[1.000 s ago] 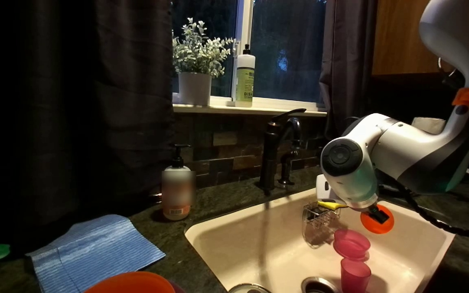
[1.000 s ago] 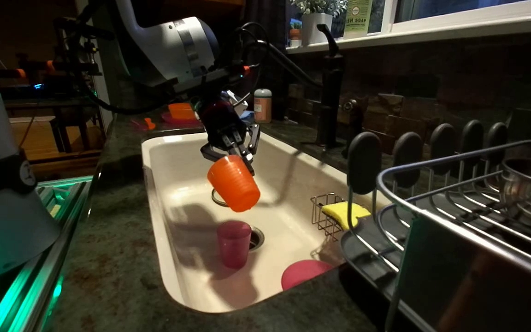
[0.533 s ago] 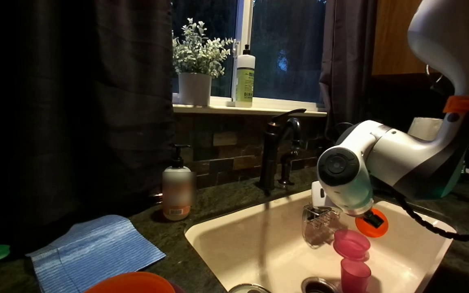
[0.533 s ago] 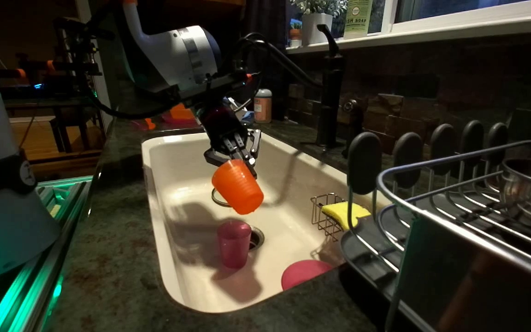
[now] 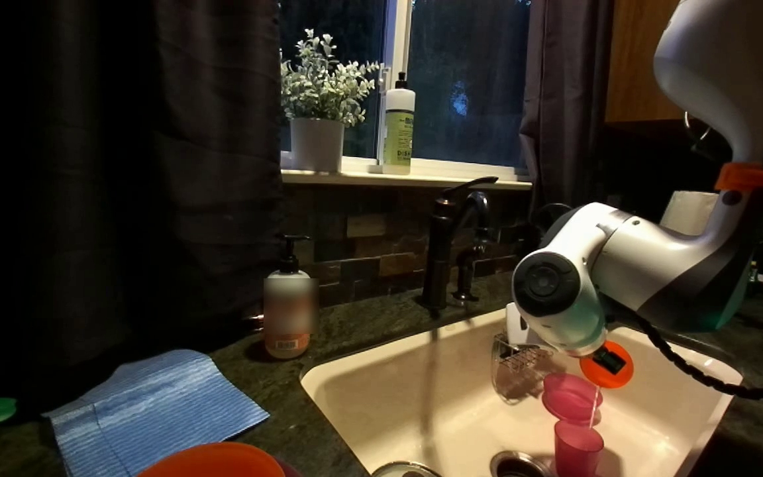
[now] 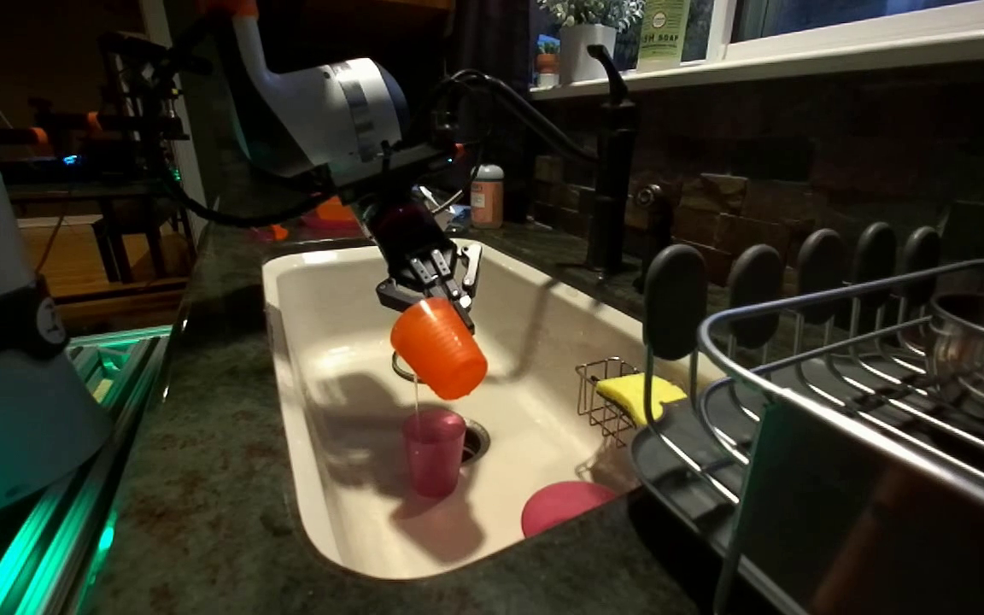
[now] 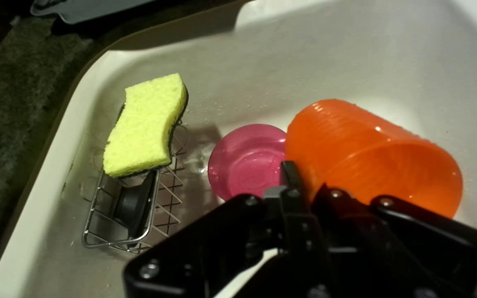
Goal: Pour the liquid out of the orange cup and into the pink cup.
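Over one white sink (image 6: 535, 427), one gripper (image 6: 456, 314), pinched tight, holds one tilted orange cup (image 6: 439, 348) — one stream (image 6: 416, 400) entering one pink cup (image 6: 434, 459).

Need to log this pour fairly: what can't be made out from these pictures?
What remains in the orange tumbler: in the wrist view, the gripper covers part of its mouth.
Fill level of the pink tumbler: in both exterior views, too unclear through its wall.
Wording on the pump bottle: in both exterior views, blurred or too small.
Right side of the metal vessel: in an exterior view, cut off by the picture's edge.
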`<state>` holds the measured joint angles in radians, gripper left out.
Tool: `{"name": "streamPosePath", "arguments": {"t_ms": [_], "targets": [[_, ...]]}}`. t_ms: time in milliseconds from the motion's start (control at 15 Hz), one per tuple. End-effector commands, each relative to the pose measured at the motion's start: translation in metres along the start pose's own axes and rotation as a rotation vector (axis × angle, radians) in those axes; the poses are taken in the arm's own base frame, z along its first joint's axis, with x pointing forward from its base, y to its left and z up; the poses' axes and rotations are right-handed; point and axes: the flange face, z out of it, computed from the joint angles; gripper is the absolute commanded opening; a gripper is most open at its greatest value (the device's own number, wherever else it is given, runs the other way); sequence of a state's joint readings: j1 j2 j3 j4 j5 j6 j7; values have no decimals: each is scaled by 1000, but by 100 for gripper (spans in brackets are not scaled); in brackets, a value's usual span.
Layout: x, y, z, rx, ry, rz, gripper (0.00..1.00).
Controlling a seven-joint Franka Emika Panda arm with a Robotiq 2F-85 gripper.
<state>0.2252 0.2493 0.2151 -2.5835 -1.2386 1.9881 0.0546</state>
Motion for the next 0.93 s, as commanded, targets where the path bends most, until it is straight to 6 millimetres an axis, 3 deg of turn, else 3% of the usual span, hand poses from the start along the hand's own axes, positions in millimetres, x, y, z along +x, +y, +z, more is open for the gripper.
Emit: {"name": "streamPosePath", "arguments": {"t_ms": [0, 867], "targets": [[3, 0, -1, -34, -42, -22, 1], [3, 4, -1, -51, -82, -40, 1]]}}
